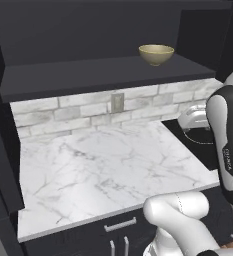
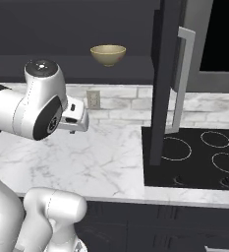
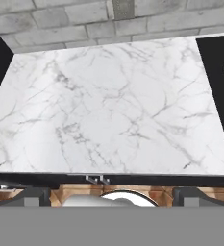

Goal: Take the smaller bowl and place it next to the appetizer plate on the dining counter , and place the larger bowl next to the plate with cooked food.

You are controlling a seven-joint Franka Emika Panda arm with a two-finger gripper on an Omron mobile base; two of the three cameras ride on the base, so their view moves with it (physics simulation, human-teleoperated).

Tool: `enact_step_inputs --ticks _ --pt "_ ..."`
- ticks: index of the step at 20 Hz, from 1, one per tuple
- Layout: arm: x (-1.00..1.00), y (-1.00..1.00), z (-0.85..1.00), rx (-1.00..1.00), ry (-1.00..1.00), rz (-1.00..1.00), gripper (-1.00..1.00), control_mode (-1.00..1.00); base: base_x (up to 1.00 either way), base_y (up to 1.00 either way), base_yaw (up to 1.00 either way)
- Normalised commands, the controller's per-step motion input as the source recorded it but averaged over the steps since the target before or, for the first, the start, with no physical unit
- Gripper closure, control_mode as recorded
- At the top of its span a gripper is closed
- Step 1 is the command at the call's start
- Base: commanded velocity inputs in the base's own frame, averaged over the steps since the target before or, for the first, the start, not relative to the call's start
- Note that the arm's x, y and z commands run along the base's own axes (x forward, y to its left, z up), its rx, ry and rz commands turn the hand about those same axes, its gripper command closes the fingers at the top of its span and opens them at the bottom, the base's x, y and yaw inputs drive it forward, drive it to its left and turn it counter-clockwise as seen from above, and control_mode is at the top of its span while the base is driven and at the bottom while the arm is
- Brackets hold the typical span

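- A simulated kitchen is shown: a white marble wall counter [image 1: 108,170] backed by pale grey brick, with a dark shelf [image 1: 103,75] running above it under dark cabinets.
- The smaller bowl [image 1: 156,54], golden-tan and glossy, is seen standing upright on that shelf, toward its right end in the left base view and near the middle of the shelf in the right base view [image 2: 108,54].
- A black cooktop [image 2: 194,157] with white ring markings is set into the counter to the right, and a tall dark cabinet door [image 2: 165,78] with a pale bar handle stands open beside it.
- The white arm is raised over the counter, its hand [image 2: 74,118] held well below the shelf.
- In the hand view, the gripper [image 3: 111,192] is seen with its two dark finger tips [image 3: 31,194] far apart at the lower corners; the jaws are spread fully and nothing is held between them.
- The hand camera is aimed down at bare marble and the foot of the brick wall, so the bowl is judged to lie above and ahead of the hand, somewhat to the right.
- A lift and an upward tilt of the hand are judged necessary before the bowl's rim can be approached.
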Motion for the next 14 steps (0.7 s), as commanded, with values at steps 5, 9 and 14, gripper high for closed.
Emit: enact_step_inputs --ticks 5,9,14 --pt "0.0 0.0 0.0 0.0 0.0 0.0 -1.0 1.0 0.57 0.0 -0.08" --pt "0.12 0.0 -0.03 -0.01 -0.06 -0.08 -1.0 -1.0 0.09 0.0 -0.02" --pt "-0.01 0.0 0.3 0.0 -0.16 -0.08 -1.0 -1.0 0.0 0.0 0.0"
